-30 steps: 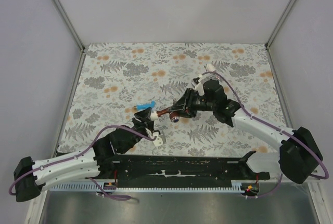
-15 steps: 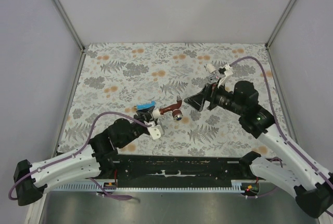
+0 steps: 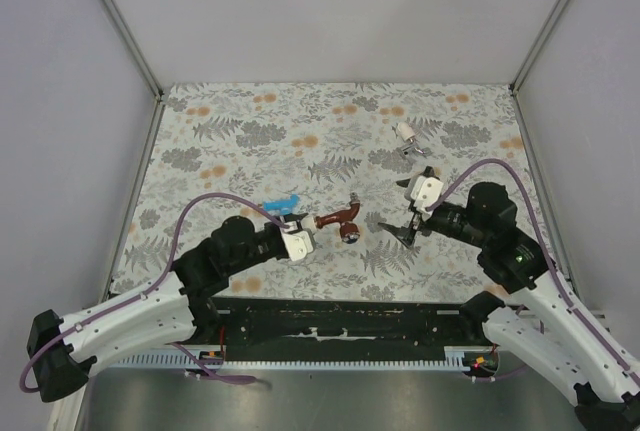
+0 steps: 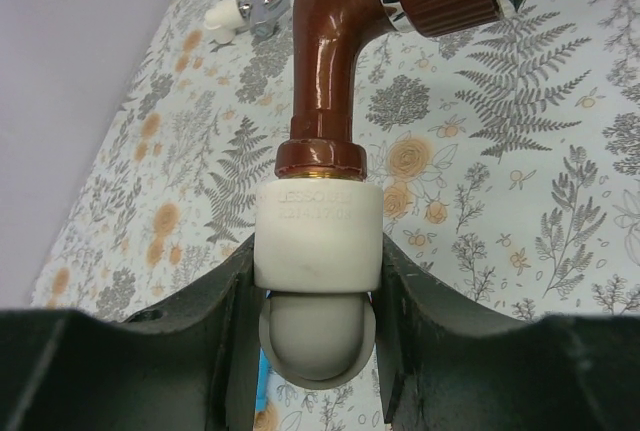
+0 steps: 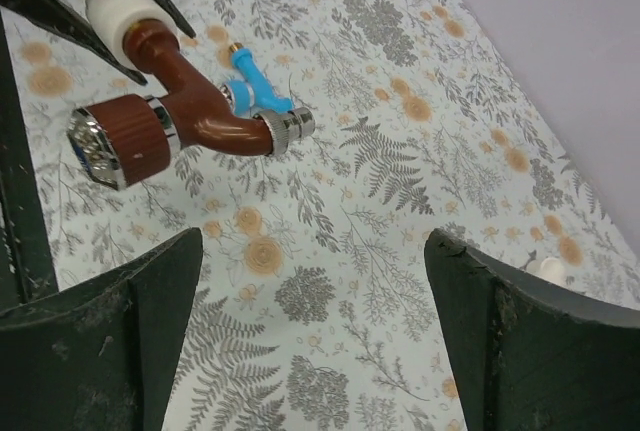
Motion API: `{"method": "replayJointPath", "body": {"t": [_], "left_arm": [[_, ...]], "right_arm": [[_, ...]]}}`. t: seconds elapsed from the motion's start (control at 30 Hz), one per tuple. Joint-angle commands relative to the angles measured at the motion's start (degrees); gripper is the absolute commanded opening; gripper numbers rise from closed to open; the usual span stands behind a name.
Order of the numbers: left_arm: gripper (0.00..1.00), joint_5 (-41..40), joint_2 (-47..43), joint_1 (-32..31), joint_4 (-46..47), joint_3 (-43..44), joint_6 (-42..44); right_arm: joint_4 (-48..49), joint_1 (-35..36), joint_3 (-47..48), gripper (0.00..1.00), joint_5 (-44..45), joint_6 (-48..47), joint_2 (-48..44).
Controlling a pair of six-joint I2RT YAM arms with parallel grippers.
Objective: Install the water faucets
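A: Right gripper point(image 3: 396, 231) has let go of the copper faucet point(image 3: 338, 221) and backed off to right of centre in the top view. Its jaws are wide apart with nothing between them.

B: Left side?

A: Left gripper point(image 3: 298, 242) has slid a little right, now lower centre. It's clamped on the white fitting point(image 4: 318, 236); in the left wrist view the fingers point(image 4: 225, 321) press on both of its sides.

B: Where's the faucet?

A: Its stem end sits in the fitting's mouth, brown collar against the white rim. The body bends, and the round knob is at the top right of the left wrist frame. From above it sticks out to the right of the left gripper, pointing at the right gripper with a clear gap between.

B: Is the knob on the table?

A: No, it's held up clear of the table.

B: The other two?

A: Blue faucet point(image 3: 283, 201) lies on the floral table point(image 3: 220, 131), just up-left of the left gripper. White-silver faucet point(image 3: 407, 136) lies upper right, well apart from both grippers.
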Motion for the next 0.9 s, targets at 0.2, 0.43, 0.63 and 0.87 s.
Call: {"method": "replayJointPath", "body": {"t": [0.2, 0.43, 0.63, 0.87], "left_arm": [[0.02, 6.84, -0.34, 0.29, 2.17, 3.93, -4.71], [0.02, 8.51, -0.08, 0.29, 1.99, 4.28, -5.68], [0.02, 10.27, 0.36, 0.47, 1.03, 4.81, -5.94], [0.02, 11.67, 1.15, 0.47, 0.59, 5.25, -5.95]], "right_arm": [[4.92, 2.92, -0.73, 0.98, 0.22, -17.35, 5.45], [7.48, 8.28, 0.06, 0.98, 3.03, -20.96, 8.18], [6.86, 11.63, 1.38, 0.98, 1.46, -21.67, 11.96], [9.5, 11.98, 2.69, 0.92, -5.05, -12.98, 14.34]]}}
